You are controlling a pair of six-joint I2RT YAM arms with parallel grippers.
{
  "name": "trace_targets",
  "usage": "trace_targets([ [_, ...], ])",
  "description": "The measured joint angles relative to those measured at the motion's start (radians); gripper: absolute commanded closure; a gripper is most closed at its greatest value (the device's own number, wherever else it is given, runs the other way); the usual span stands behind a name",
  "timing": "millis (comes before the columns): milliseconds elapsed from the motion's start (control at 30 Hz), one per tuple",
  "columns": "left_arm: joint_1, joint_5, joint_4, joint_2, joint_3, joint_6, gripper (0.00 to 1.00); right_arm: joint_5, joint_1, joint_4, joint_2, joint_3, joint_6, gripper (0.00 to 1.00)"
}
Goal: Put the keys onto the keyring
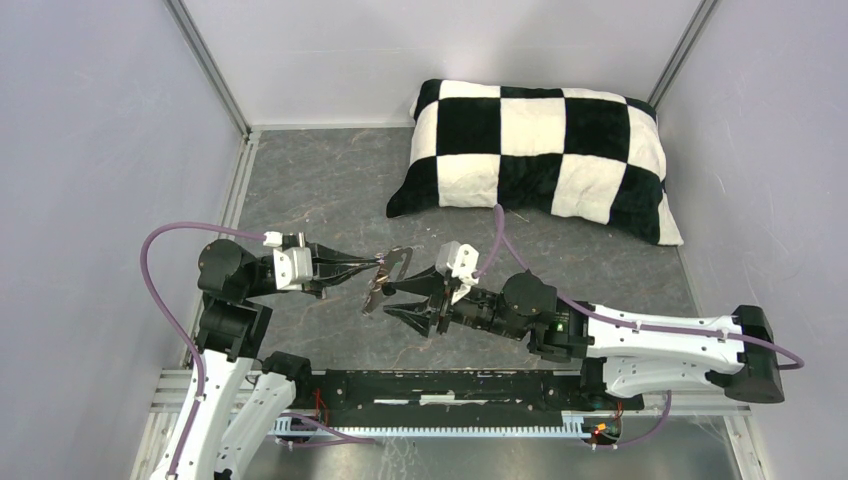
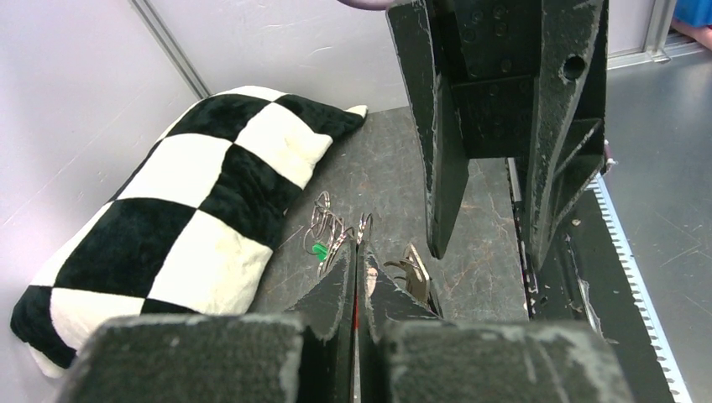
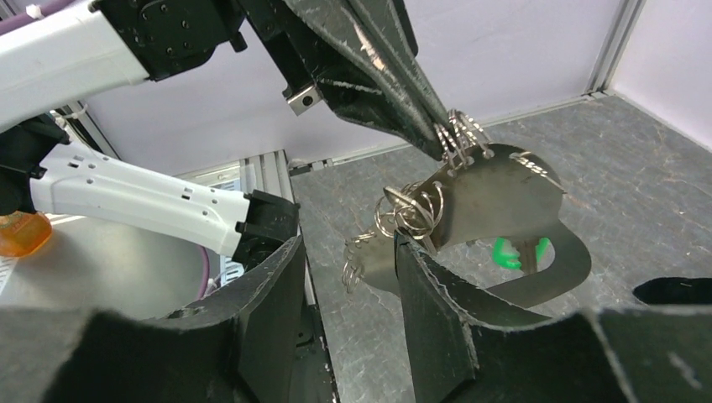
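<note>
Metal keyring (image 3: 495,197) hangs clamped in our left pincer (image 3: 441,128); our right pincer (image 3: 346,243) stands half open astride its small dangling rings (image 3: 357,256).

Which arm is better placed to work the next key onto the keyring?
Right, probably. The right gripper is open beside the loose rings on the keyring; the left gripper is shut, holding that keyring aloft.
</note>
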Motion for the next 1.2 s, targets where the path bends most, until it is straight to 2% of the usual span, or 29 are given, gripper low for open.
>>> trace_targets([
  [167,0.0,-0.006,0.0,0.0,0.0,0.0,0.98,0.042,0.015,-0.016,0.022,0.0,0.002,0.52],
  [400,0.0,-0.018,-0.001,-0.005,0.0,0.0,0.98,0.098,0.016,-0.026,0.061,0.0,0.0,0.62],
  [633,0.0,-0.021,-0.001,-0.011,0.0,0.0,0.98,0.127,0.016,-0.002,0.08,0.0,0.002,0.63],
  [1000,0.0,-0.021,-0.016,-0.02,0.0,0.0,0.98,0.217,0.018,-0.043,0.093,0.003,-0.007,0.49],
  [1200,0.0,-0.021,-0.019,-0.02,0.0,0.0,0.98,0.227,0.022,-0.04,0.08,0.004,-0.007,0.46],
])
